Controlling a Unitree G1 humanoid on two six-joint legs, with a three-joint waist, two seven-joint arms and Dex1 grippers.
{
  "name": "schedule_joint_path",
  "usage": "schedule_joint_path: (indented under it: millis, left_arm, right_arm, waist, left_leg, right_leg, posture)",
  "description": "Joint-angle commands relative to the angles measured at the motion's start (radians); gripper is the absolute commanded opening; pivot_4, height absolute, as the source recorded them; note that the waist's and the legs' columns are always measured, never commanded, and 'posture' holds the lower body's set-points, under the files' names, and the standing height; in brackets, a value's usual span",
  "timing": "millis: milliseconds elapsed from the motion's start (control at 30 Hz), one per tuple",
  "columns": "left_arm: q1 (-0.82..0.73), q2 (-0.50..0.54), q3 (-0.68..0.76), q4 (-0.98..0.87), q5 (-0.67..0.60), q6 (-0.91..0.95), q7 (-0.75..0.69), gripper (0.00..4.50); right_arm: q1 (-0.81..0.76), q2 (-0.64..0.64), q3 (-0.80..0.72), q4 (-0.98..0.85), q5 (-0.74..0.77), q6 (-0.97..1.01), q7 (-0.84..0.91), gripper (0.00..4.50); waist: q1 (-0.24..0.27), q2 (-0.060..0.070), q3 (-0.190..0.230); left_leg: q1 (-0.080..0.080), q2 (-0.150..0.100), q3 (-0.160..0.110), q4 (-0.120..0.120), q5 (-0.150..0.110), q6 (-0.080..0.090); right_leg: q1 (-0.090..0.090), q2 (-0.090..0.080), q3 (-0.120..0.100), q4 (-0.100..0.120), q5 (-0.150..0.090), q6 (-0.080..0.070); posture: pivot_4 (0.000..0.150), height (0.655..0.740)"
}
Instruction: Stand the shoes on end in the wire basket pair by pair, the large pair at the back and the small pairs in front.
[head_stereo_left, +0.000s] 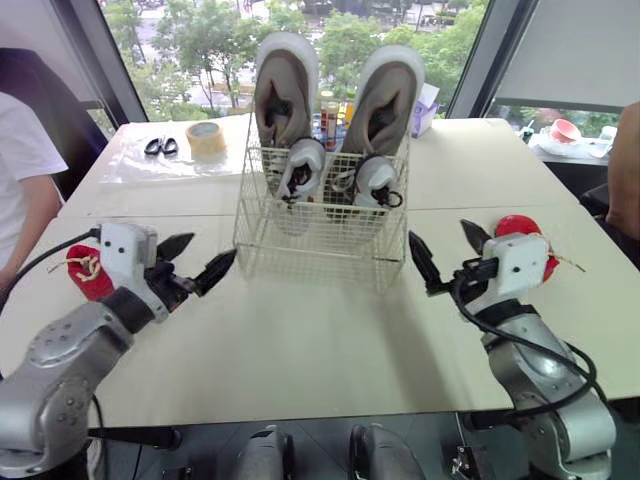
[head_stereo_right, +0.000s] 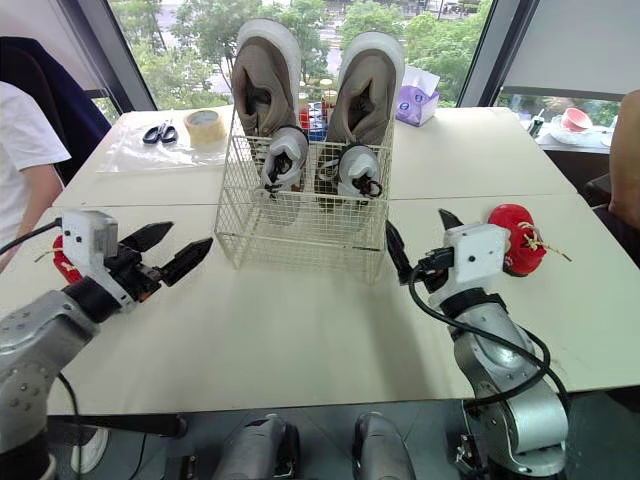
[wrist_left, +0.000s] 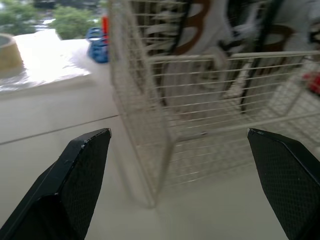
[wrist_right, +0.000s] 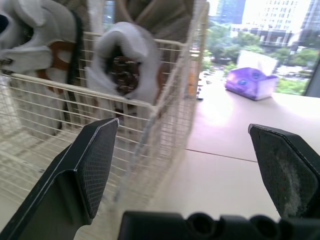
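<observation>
At the left gripper (head_stereo_left: 208, 252): black fingers spread wide, nothing held. Likewise at the right gripper (head_stereo_left: 440, 235): wide open, empty. Between the two grippers, just ahead of both sets of fingertips, a white wire basket (head_stereo_left: 320, 240) on the white table (head_stereo_left: 300, 340). In the half of the basket farther from the grippers, a large tan white-soled shoe (head_stereo_left: 283, 85) and a second large tan shoe (head_stereo_left: 385, 95), both upright on end, rising well above the rim. Directly in front of those, nearer the grippers, a small white-and-grey shoe (head_stereo_left: 300, 165) and a second small white-and-grey shoe (head_stereo_left: 375, 180), also on end. Just outboard of the left gripper, beside its wrist, a small red shoe with pale laces (head_stereo_left: 90, 275) on the table. Just outboard of the right gripper, behind its wrist housing, another small red shoe (head_stereo_right: 515, 238). Well beyond the left gripper, a roll of tan tape (head_stereo_left: 206, 138) and black-handled scissors (head_stereo_left: 160, 147).
</observation>
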Motion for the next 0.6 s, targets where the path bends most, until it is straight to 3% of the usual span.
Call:
schedule_joint_path:
  millis: [33,100,233,400,600]
  left_arm:
    - [0.041,0.039,0.02,-0.015,-0.074,0.001,-0.045,4.47]
    - [0.06,0.059,-0.008,-0.035,-0.145,0.034,-0.061,4.47]
    - [0.072,0.066,-0.162,-0.13,-0.132,0.023,-0.037,4.47]
    - [0.064,0.037,-0.377,-0.186,0.007,0.001,0.082,4.47]
    - [0.054,-0.14,-0.436,-0.043,0.03,-0.113,0.123,4.47]
  right_arm:
    - [0.032,0.019,-0.025,-0.074,0.018,0.036,-0.028,4.5]
    - [0.058,0.03,-0.052,-0.071,0.003,0.045,-0.053,4.5]
    - [0.061,0.018,-0.148,-0.047,-0.037,0.07,-0.108,4.5]
    - [0.06,0.007,-0.255,-0.042,-0.06,0.175,-0.169,4.5]
    - [0.182,0.095,-0.259,-0.051,-0.091,0.16,-0.2,4.5]
  waist:
    - [-0.002,0.0,0.0]
    - [-0.003,0.0,0.0]
    - [0.002,0.0,0.0]
    - [0.001,0.0,0.0]
    - [0.002,0.0,0.0]
  left_leg:
    - [0.0,0.0,0.0,0.0,0.0,0.0]
    - [0.0,0.0,0.0,-0.002,0.0,0.0]
    - [0.001,-0.001,0.0,-0.003,0.0,0.0]
    - [0.001,-0.001,0.001,-0.004,0.0,0.0]
    - [0.004,-0.001,0.0,-0.011,0.001,-0.001]
  right_leg:
    - [0.0,0.0,0.0,0.0,0.0,0.0]
    - [-0.001,0.0,0.0,0.0,0.0,-0.001]
    - [0.0,-0.001,0.0,-0.001,-0.001,-0.001]
    - [0.0,-0.001,0.001,-0.002,-0.001,-0.001]
    - [0.0,0.002,0.002,-0.002,-0.003,-0.003]
  posture:
    - [0.15,0.74]
    - [0.15,0.74]
    - [0.15,0.74]
    - [0.15,0.74]
    - [0.15,0.74]
